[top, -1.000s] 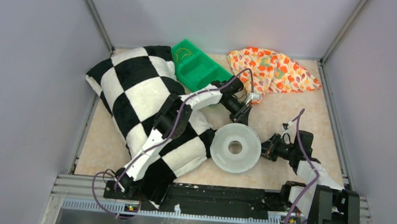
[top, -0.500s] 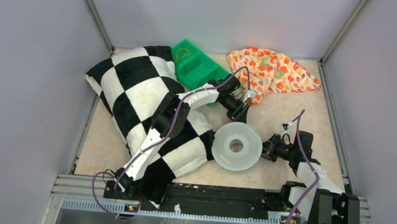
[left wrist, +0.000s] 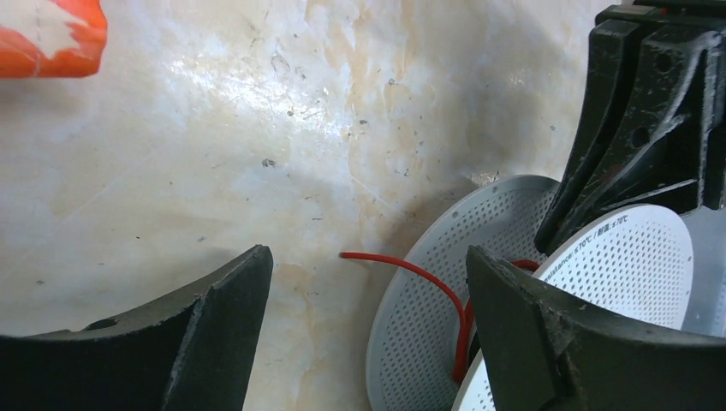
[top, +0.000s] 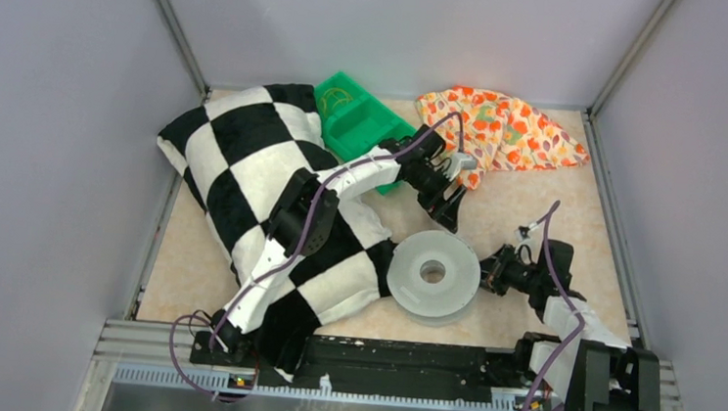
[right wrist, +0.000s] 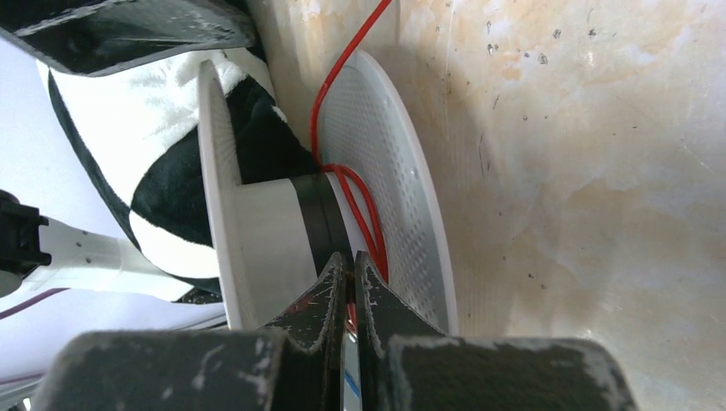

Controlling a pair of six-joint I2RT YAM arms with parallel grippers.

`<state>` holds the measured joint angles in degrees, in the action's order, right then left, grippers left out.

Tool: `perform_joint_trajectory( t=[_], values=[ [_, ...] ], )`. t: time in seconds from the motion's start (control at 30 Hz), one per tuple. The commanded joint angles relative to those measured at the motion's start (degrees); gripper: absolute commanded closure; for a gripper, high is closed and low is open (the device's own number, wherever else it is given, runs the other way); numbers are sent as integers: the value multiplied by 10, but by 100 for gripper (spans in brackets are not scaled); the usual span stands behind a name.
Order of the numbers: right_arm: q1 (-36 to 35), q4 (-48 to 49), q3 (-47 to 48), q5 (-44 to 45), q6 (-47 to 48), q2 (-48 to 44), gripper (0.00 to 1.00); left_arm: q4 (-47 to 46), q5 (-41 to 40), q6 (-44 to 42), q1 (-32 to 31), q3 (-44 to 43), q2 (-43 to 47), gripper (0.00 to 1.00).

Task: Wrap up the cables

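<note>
The cable (left wrist: 411, 272) is a thin red wire. Its free end lies on the table between my left gripper's (left wrist: 366, 261) open fingers, touching neither. From there it arcs into a white perforated spool (left wrist: 419, 342). In the top view the left gripper (top: 453, 205) hovers just beyond the spool (top: 457, 282). A few red turns of cable (right wrist: 364, 201) sit on the hub between the spool's (right wrist: 402, 171) flanges. My right gripper (right wrist: 346, 259) is shut, its tips against the hub beside those turns. A red sliver shows in the slit; whether it is pinched is unclear.
A black-and-white checkered cushion (top: 245, 167) lies under the left arm, against the spool's left side. A green plastic bin (top: 362, 122) and an orange floral cloth (top: 504, 128) sit at the back. Grey walls enclose the table on three sides.
My left gripper's jaws have opened wide and it has drawn back a little from the spool. The right gripper has stayed shut at the spool's right edge.
</note>
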<state>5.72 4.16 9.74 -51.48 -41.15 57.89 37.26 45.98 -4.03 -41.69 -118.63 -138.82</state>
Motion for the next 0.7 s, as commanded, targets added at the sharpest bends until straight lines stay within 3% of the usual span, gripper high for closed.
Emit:
perform_joint_trajectory(
  t=[0.0,0.23,0.33,0.47,0.67],
  values=[
    [-7,38,18,-7,5,14,100,-16,-37,-7,-3,-8,48,10],
    [-7,50,22,-7,10,41,99,-36,-83,25,-4,0,65,8],
    [-8,47,28,-3,10,45,86,-50,-98,38,-3,9,86,7],
    [-7,21,38,15,11,28,77,-52,-92,38,-3,11,102,7],
    [-7,-39,58,43,29,-13,73,-42,-95,32,-3,10,117,7]
  ],
)
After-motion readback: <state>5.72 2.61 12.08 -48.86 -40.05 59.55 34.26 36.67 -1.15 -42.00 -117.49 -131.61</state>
